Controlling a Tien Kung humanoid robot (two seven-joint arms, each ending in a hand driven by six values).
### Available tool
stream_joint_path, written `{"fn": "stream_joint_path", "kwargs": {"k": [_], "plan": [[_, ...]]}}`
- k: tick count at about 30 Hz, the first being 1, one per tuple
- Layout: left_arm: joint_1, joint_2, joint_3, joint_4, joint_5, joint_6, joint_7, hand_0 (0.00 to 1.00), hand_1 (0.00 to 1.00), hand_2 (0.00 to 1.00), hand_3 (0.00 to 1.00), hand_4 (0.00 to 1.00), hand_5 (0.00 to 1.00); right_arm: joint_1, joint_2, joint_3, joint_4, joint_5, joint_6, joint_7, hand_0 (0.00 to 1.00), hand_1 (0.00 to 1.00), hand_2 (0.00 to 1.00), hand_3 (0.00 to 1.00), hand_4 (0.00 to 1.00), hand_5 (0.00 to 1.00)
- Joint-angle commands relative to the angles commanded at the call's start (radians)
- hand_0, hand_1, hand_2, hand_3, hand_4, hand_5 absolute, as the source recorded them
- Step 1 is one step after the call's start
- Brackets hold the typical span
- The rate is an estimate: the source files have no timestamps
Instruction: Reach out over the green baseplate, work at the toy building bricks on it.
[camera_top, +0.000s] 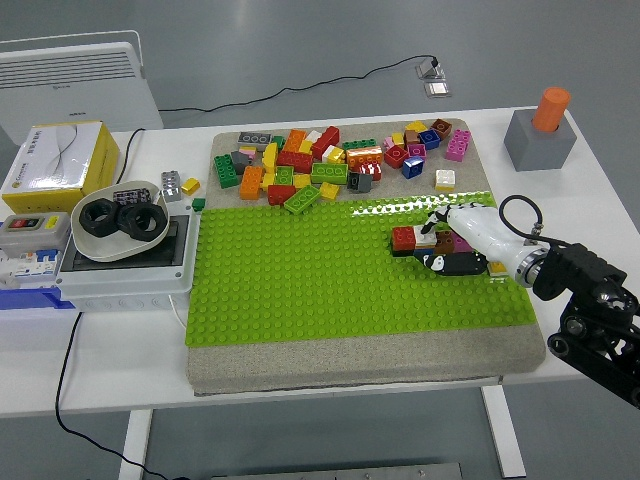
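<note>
The green baseplate (300, 270) lies on a grey mat (350, 362). At its right stands a short row of joined bricks, of which the red end brick (403, 238) shows most clearly. My right hand (446, 246), white with a black arm behind it, lies over the rest of that row. Its thumb lies along the row's near side and the fingers curl over from behind it. A small yellow brick (499, 266) peeks out just right of the hand. Several loose bricks (320, 165) lie in a heap along the mat's far edge. My left arm is out of view.
A grey block with an orange cylinder (540, 135) stands at the far right. At the left are a white bowl of black nuts (120, 220) on a grey electrical box (120, 275) and a yellow carton (55, 160). A lone white-yellow brick (445, 180) sits behind the hand.
</note>
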Motion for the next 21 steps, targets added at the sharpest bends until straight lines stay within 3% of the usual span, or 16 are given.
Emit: {"fn": "stream_joint_path", "kwargs": {"k": [21], "plan": [[-0.003, 0.002, 0.005, 0.0, -0.006, 0.0, -0.001, 0.7, 0.679, 0.703, 0.797, 0.855, 0.998, 0.009, 0.006, -0.026, -0.028, 0.056, -0.008, 0.011, 0.918, 0.886, 0.866, 0.673, 0.69, 0.633]]}}
